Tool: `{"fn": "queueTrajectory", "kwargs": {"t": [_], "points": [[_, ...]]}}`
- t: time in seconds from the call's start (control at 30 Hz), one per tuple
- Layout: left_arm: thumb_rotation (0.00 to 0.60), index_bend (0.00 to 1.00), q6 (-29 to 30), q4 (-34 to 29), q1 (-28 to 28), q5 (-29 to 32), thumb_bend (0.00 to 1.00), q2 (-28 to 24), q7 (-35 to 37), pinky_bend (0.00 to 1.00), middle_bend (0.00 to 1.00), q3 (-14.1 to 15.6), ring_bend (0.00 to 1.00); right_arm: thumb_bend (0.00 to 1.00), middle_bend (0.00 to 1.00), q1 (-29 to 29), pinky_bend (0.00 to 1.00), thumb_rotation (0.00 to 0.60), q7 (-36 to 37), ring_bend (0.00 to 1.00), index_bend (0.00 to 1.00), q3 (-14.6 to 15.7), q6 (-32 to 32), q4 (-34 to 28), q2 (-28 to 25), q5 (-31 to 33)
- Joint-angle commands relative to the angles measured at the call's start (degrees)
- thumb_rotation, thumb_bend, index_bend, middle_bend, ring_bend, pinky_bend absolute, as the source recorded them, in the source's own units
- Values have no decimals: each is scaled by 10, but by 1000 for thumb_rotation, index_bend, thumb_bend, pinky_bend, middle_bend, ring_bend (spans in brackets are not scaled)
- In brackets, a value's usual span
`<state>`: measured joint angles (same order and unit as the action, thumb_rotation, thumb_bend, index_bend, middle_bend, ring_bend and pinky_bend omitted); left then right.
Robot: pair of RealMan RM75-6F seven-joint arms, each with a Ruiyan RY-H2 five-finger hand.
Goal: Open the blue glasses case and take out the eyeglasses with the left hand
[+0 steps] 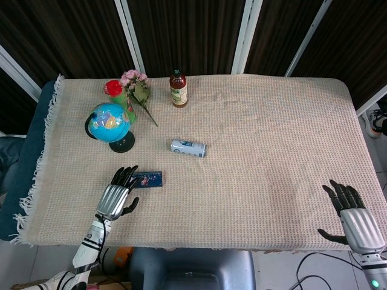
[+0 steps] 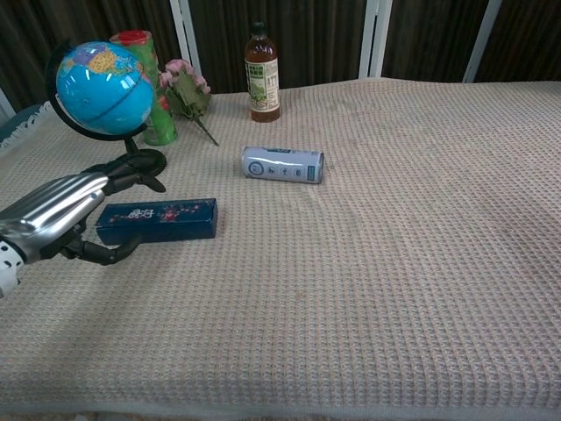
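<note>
The blue glasses case (image 2: 166,219) lies closed on the cloth, left of centre; in the head view the blue glasses case (image 1: 150,179) is partly covered at its left end. My left hand (image 1: 117,196) hovers over that end with fingers spread, and in the chest view the left hand (image 2: 61,215) has its fingers above the case's far edge and its thumb in front. I cannot tell whether it touches the case. My right hand (image 1: 357,222) hovers open at the table's near right edge, far from the case. The eyeglasses are hidden.
A globe (image 2: 95,83) on a black stand is just behind the case. A red-capped green tube (image 2: 140,53) and pink flowers (image 2: 186,83) stand at the back left. A brown bottle (image 2: 262,74) stands behind, and a silver can (image 2: 282,164) lies near the middle.
</note>
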<state>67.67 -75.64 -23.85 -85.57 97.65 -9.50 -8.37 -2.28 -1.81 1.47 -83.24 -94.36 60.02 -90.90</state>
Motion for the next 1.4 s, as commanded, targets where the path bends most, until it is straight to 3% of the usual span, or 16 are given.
{"fn": "queueTrajectory", "kwargs": {"t": [0.03, 0.57, 1.4], "points": [[600, 245, -9, 23, -13, 17, 380, 20, -6, 0, 0, -10, 0, 186, 0, 0, 0, 600, -1, 0, 0, 0, 1, 0, 0, 1], [600, 295, -26, 82, -49, 66, 376, 67, -24, 0, 0, -29, 0, 187, 0, -1, 0, 600, 6, 0, 0, -4, 0, 1, -2, 7], [600, 354, -33, 94, -75, 96, 391, 77, -44, 0, 0, -28, 0, 186, 0, 1, 0, 600, 10, 0, 0, -5, -1, 0, -5, 11]]}}
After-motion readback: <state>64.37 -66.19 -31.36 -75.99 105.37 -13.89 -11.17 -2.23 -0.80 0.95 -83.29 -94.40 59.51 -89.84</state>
